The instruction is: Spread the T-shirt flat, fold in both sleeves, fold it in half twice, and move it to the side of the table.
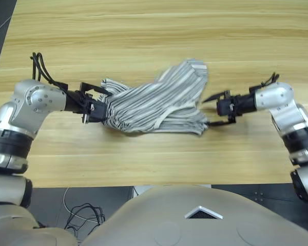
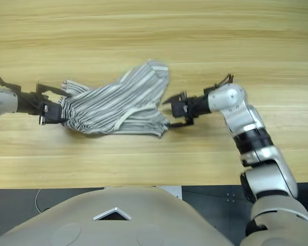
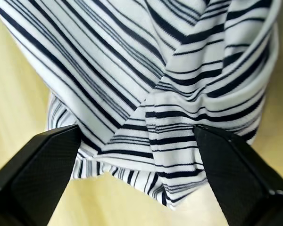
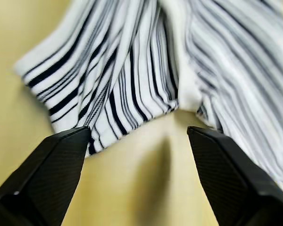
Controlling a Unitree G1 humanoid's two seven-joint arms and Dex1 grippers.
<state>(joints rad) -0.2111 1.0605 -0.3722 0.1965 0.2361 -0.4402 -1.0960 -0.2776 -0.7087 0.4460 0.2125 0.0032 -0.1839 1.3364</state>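
Left eye view: a striped T-shirt (image 1: 154, 105), white with dark lines, lay bunched in a loose heap on a pale wooden table (image 1: 143, 31). The heap ran long-ways from my left to my right. My left gripper (image 1: 98, 105) sat at the T-shirt's left end, open, with its fingers reaching around that edge of the cloth. My right gripper (image 1: 206, 111) sat just off the T-shirt's right end, also open and holding nothing. One of its fingers was close to the T-shirt's near right corner.

Right eye view: the same layout, with the T-shirt (image 2: 118, 105) lying lengthwise between my left gripper (image 2: 54, 105) and my right gripper (image 2: 168, 113).

Left wrist view: my two black fingers (image 3: 42, 179) stood wide apart. Folds of the T-shirt (image 3: 132, 56) filled the gap between them, but they were not closed on the cloth.

Right wrist view: my fingers (image 4: 47, 174) were spread wide. The T-shirt's edge (image 4: 132, 61) lay just ahead of them, and bare table (image 4: 146, 188) showed in the gap.

I judged the left gripper the nearer to a grasp, while the right needed a short reach towards the T-shirt. To spread the shirt, each end had to be drawn outward along its long axis.

I could read no label, brand or writing on the cloth.
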